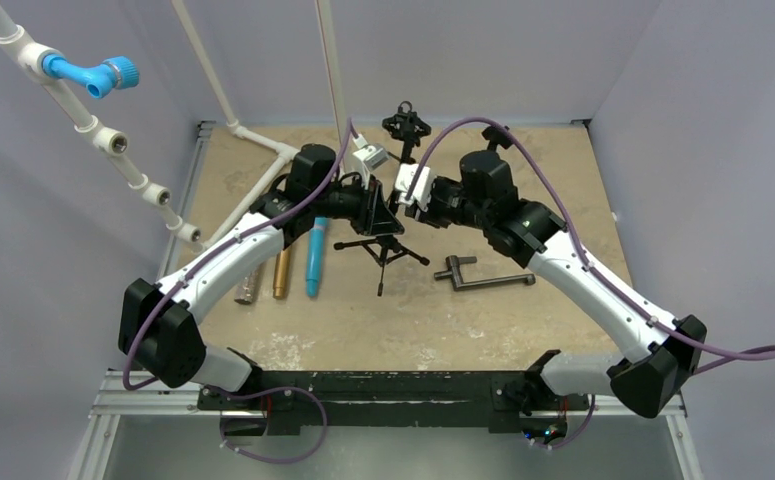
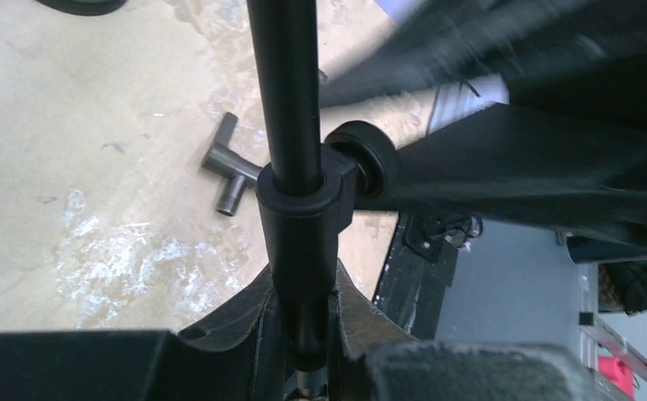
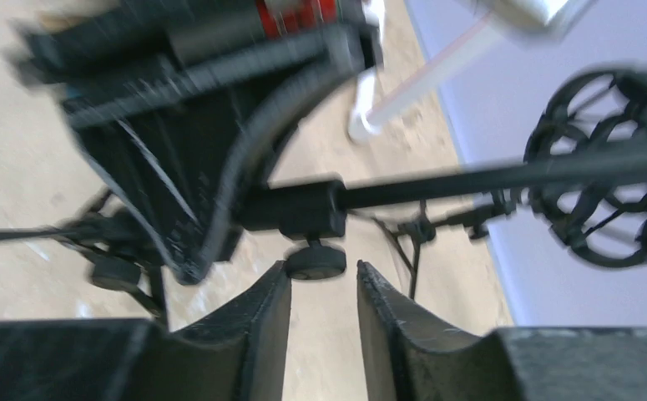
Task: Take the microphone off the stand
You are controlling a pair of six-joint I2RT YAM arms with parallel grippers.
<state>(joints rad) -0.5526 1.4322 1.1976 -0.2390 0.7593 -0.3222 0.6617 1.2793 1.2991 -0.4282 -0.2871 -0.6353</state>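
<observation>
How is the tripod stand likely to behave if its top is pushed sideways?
Probably top-heavy: the tripod stand has thin, short legs and carries a shock mount high up, so it may tip. Its pole looks rigid, likely not bending. The left jaws, shut on the pole, should steady it.

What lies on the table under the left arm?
A silver cylinder, a gold cylinder and a blue cylinder, side by side. The arm hides the first two's far ends.
</observation>
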